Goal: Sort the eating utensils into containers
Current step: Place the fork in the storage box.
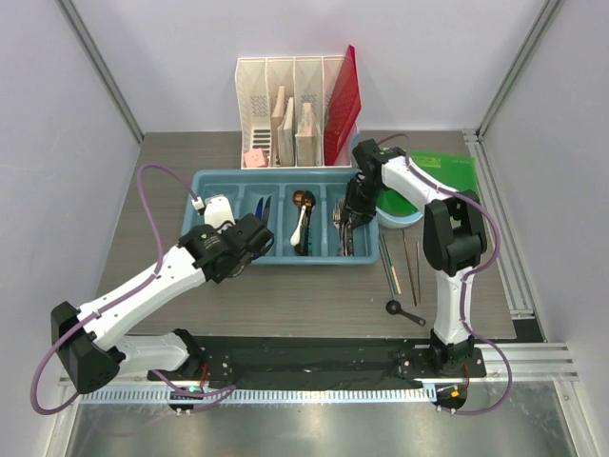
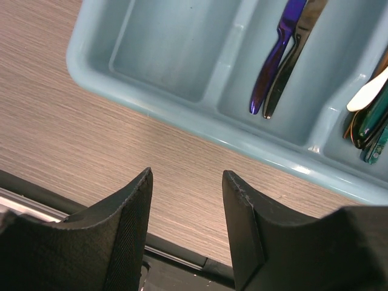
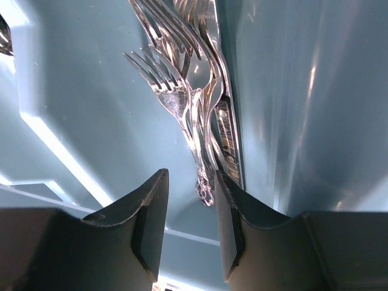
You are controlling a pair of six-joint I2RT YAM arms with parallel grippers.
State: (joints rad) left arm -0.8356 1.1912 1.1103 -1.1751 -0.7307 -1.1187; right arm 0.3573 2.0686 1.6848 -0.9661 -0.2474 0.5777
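The light blue tray [image 1: 214, 181] lies mid-table with four long compartments. Dark blue knives [image 1: 264, 206] [image 2: 276, 60] lie in the second one, spoons [image 1: 303, 221] [image 2: 368, 118] in the third, silver forks [image 1: 343, 228] [image 3: 182, 91] in the fourth. My right gripper [image 1: 354, 225] [image 3: 191, 182] hangs low inside the fork compartment, open, with a fork handle's end between its fingers close to the right one. My left gripper [image 1: 259, 244] [image 2: 187, 182] hovers open and empty over the table just in front of the tray's rim [image 2: 182, 118]. Brown chopsticks [image 1: 411, 262] and a dark spoon [image 1: 404, 311] lie on the table right of the tray.
A white slotted file organizer [image 1: 285, 95] with a red folder [image 1: 343, 105] stands behind the tray. A light blue round object [image 1: 402, 217] and a green board [image 1: 447, 171] sit at the right. A thin greenish stick [image 1: 384, 262] lies beside the chopsticks.
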